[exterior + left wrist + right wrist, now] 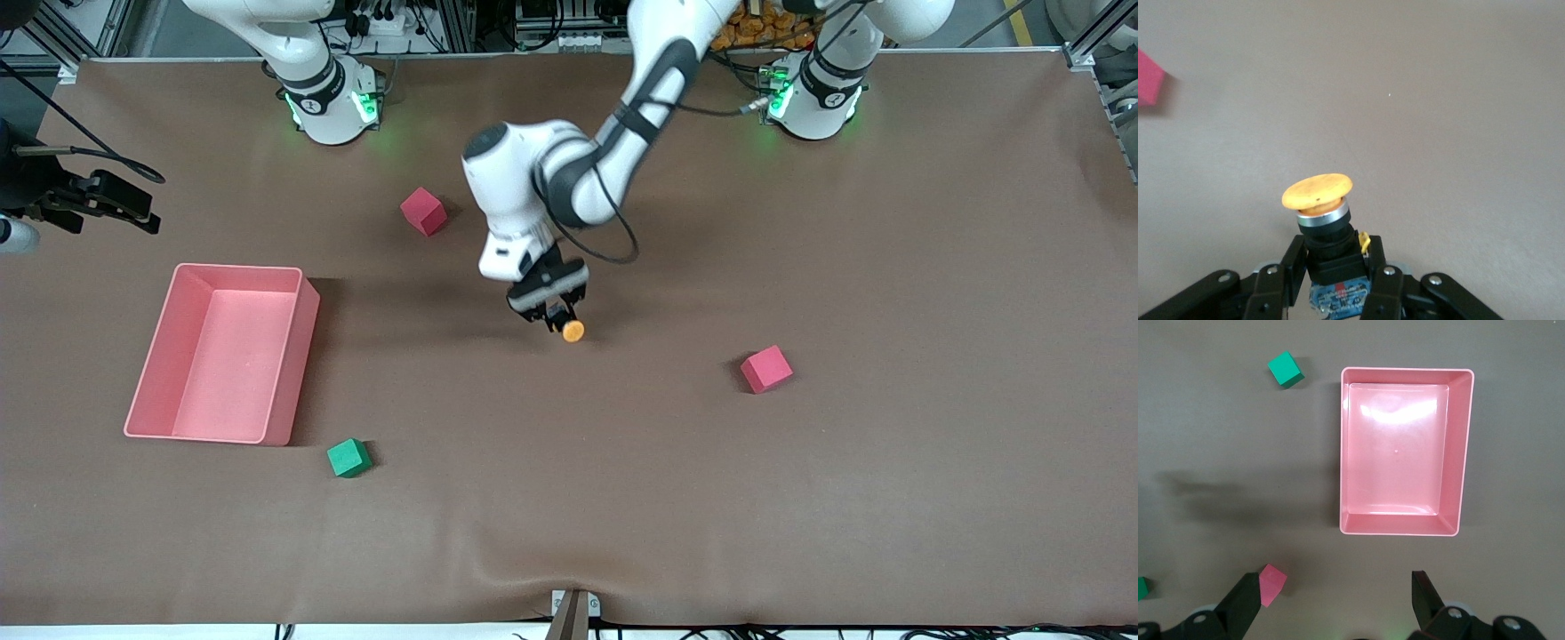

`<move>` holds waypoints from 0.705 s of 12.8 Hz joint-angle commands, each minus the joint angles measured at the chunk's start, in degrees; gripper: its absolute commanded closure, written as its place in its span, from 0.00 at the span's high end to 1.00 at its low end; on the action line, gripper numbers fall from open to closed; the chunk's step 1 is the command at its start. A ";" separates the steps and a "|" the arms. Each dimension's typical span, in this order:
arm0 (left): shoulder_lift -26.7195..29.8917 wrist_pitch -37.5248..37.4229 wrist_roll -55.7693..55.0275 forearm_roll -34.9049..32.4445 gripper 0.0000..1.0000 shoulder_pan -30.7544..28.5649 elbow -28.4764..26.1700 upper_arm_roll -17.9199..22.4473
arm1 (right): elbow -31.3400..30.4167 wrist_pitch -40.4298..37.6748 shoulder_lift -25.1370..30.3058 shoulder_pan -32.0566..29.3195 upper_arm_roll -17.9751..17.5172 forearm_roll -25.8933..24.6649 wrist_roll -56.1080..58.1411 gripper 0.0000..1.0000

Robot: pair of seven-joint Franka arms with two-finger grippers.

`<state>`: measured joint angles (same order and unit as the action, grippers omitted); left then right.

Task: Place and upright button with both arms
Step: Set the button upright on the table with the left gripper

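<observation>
The button (1318, 192) has a round orange cap, a silver ring and a black body. My left gripper (1335, 252) is shut on the black body, with the cap pointing out past the fingertips. In the front view the left gripper (558, 313) hangs low over the middle of the brown table, the orange cap (573, 331) just under it. The cap does not touch the cloth. My right gripper (1336, 588) is open and holds nothing, high over the table beside the pink bin (1405, 530). It shows in the front view.
A pink bin (295, 356) stands toward the right arm's end. A green cube (348, 458) lies nearer the front camera than the bin. One red cube (423, 211) lies near the right arm's base, another (766, 369) toward the left arm's end. Black gear (89, 200) juts over the edge.
</observation>
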<state>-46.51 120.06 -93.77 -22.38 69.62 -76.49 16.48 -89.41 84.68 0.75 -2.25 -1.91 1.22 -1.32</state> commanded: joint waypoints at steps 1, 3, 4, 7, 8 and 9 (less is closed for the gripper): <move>0.46 -2.72 -8.41 -3.19 0.00 5.07 -0.94 1.98 | 0.20 -0.40 -0.14 -0.56 -0.46 -0.78 0.35 1.00; -0.59 -3.24 -14.05 -11.75 0.00 8.07 -1.47 1.89 | 0.20 -0.40 -0.14 -0.56 -0.46 -0.78 0.35 1.00; -1.20 -4.73 -16.33 -16.68 0.00 9.29 -2.52 1.89 | 0.20 -0.40 -0.14 -0.56 -0.46 -0.78 0.35 1.00; -5.77 -9.29 -21.27 -29.79 0.00 11.94 -3.23 1.80 | 0.20 -0.40 -0.14 -0.47 -0.46 -0.78 0.35 1.00; -6.13 -10.36 -22.76 -30.78 0.00 11.94 -2.88 1.28 | 0.20 -0.40 -0.14 -0.47 -0.46 -0.78 0.35 1.00; -6.91 -10.89 -23.82 -30.97 0.00 12.29 -2.88 0.58 | 0.20 -0.40 -0.14 -0.47 -0.46 -0.78 0.35 1.00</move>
<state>-52.54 111.28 -115.84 -51.03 81.17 -80.11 17.19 -89.53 84.68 0.69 -2.25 -1.89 1.22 -1.32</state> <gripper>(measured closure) 0.586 0.000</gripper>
